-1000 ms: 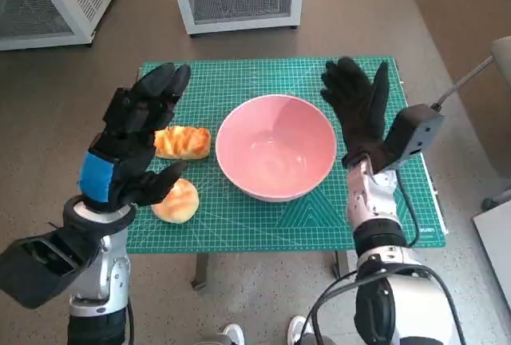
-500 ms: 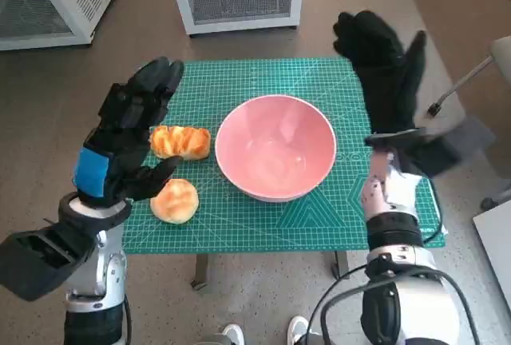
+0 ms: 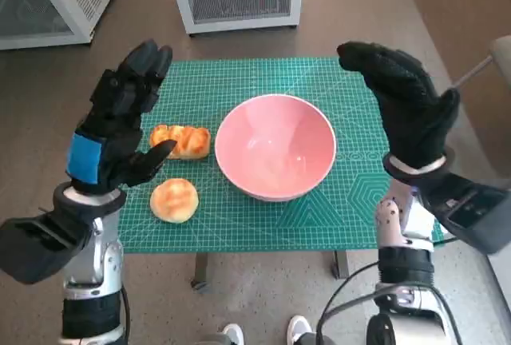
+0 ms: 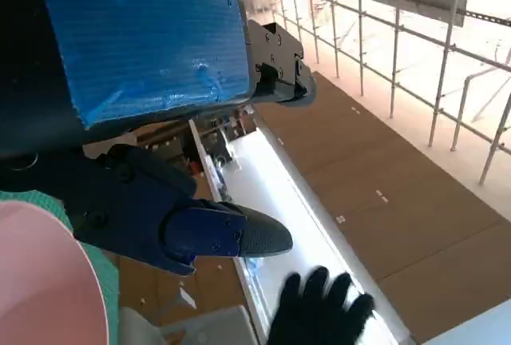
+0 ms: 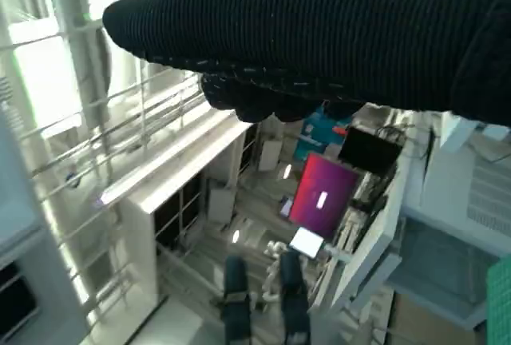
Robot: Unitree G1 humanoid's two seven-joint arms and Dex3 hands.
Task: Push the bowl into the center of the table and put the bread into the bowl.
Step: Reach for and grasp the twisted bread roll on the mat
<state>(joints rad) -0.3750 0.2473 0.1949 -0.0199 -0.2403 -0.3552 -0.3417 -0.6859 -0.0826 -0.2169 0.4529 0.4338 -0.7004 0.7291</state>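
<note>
Right hand rose, left hand [image 3: 120, 125] and right hand [image 3: 403, 105] spread, empty; bowl [image 3: 275, 147] mid-table, bread [image 3: 181, 141] beside it; lower left hand squarely over bread.

The right hand [image 3: 407, 109] has risen further beside the bowl [image 3: 275, 147] and now hangs raised above the mat's right edge. The left hand [image 3: 120, 125] has barely moved, its thumb still overlapping the upper bread.
</note>
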